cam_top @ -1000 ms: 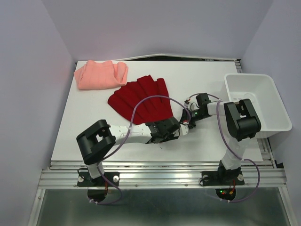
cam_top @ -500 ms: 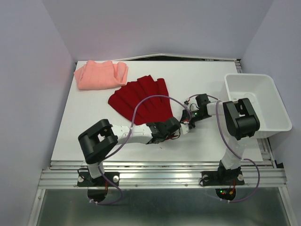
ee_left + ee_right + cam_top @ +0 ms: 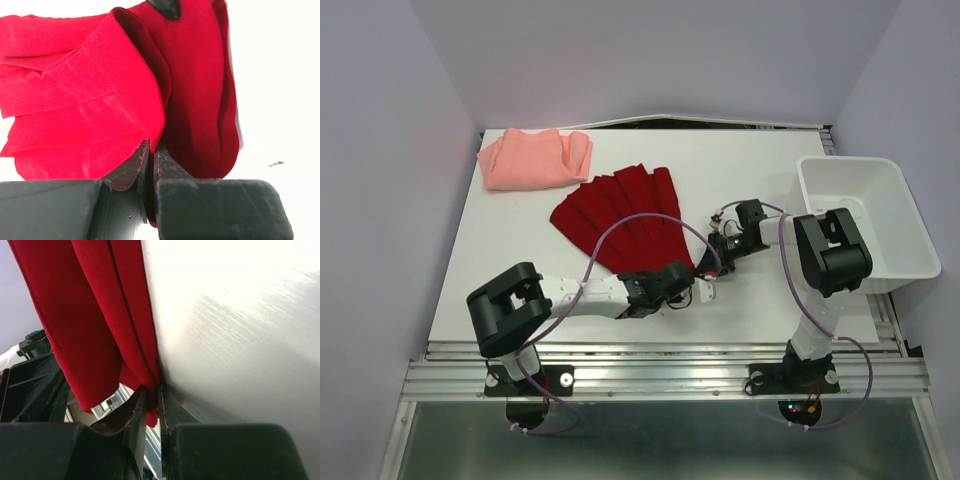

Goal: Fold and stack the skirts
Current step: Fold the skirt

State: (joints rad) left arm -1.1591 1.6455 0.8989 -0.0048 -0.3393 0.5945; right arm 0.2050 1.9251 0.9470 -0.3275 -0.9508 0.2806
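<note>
Red skirt (image 3: 620,215), top view: lies fanned mid-frame, pleats running down toward its pinched lower right corner.
Pink skirt (image 3: 533,160): sits folded, upper left.
Left gripper (image 3: 151,159), left wrist view: clamps red hem, bottom centre; cloth above and left.
Right gripper (image 3: 152,401), right wrist view: pinches red edge, lower centre; cloth upward, left.

White table (image 3: 520,270) is carrying two skirts | salmon-pink skirt (image 3: 532,160) is lying bunched at far-left corner | deep red skirt (image 3: 620,215) is lying fanned mid-table, just beside it | white bin (image 3: 885,272) is sitting at right edge
</note>
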